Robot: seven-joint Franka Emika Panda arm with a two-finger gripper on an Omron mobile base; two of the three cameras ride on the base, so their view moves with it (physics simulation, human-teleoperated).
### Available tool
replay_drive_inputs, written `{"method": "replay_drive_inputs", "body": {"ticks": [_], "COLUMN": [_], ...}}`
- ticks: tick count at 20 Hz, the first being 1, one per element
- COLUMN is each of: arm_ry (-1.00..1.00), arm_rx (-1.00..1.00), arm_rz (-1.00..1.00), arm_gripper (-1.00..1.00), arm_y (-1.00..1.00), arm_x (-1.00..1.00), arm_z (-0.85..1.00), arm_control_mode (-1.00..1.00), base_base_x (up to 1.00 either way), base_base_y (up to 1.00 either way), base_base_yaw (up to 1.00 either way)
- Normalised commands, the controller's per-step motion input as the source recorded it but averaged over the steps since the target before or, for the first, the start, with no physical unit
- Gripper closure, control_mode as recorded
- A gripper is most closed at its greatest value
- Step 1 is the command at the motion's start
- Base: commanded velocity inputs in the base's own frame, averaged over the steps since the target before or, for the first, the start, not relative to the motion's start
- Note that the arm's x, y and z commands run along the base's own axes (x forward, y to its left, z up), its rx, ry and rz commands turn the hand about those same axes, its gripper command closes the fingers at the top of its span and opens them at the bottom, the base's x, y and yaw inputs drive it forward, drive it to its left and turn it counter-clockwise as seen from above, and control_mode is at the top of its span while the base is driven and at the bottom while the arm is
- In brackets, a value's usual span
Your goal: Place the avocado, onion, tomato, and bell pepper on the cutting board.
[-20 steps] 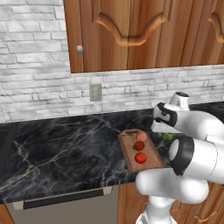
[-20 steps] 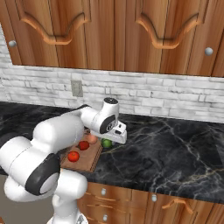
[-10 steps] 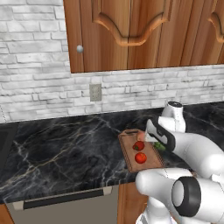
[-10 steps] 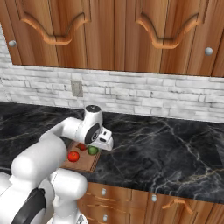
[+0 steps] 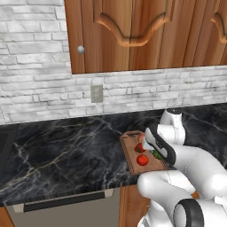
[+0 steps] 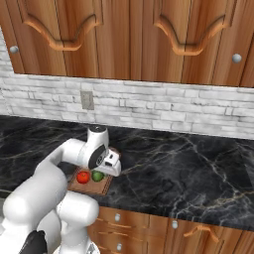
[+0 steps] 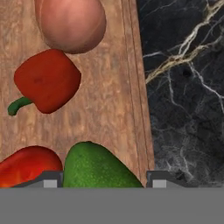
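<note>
In the hand view the green avocado [image 7: 98,168] sits between my gripper's [image 7: 105,181] two fingertips, low over the near end of the brown cutting board [image 7: 109,100]. The fingers press its sides, so the gripper is shut on it. The pinkish-tan onion [image 7: 72,24] lies at the far end of the board. The red bell pepper [image 7: 46,81] with its green stem is in the middle, and the tomato [image 7: 26,166] is beside the avocado. From the right base view the avocado [image 6: 97,175] and tomato [image 6: 83,177] are side by side on the board [image 6: 101,187].
The board lies near the front edge of the black marble counter [image 5: 66,150], with bare counter [image 6: 188,173] to its right. A white brick wall with an outlet [image 5: 96,93] and wooden cabinets [image 5: 133,35] stand behind. A dark sink or stove edge [image 5: 6,142] is at the far left.
My arm has swung left and down, carrying the avocado from beside the board's right edge to a spot next to the tomato. The other items have not moved.
</note>
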Motion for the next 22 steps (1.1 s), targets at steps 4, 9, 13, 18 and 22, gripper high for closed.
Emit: {"method": "replay_drive_inputs", "body": {"ticks": [4, 9, 13, 18, 22], "arm_ry": [0.0, 0.02, 0.08, 0.05, 0.0], "arm_rx": [0.0, 0.0, 0.0, 0.0, 0.0], "arm_rz": [0.0, 0.0, 0.0, 0.0, 0.0], "arm_gripper": [1.0, 1.0, 1.0, 1.0, 1.0], "arm_y": [0.19, 0.02, 0.11, 0.04, 0.17], "arm_x": [-0.25, 0.0, 0.0, 0.0, 0.0], "arm_z": [-0.07, -0.25, -0.43, -0.52, -0.46], "arm_control_mode": [-1.0, -1.0, -1.0, -1.0, -1.0], "base_base_x": [0.0, 0.0, 0.0, 0.0, 0.0], "base_base_y": [0.0, 0.0, 0.0, 0.0, 0.0], "base_base_yaw": [0.0, 0.0, 0.0, 0.0, 0.0]}}
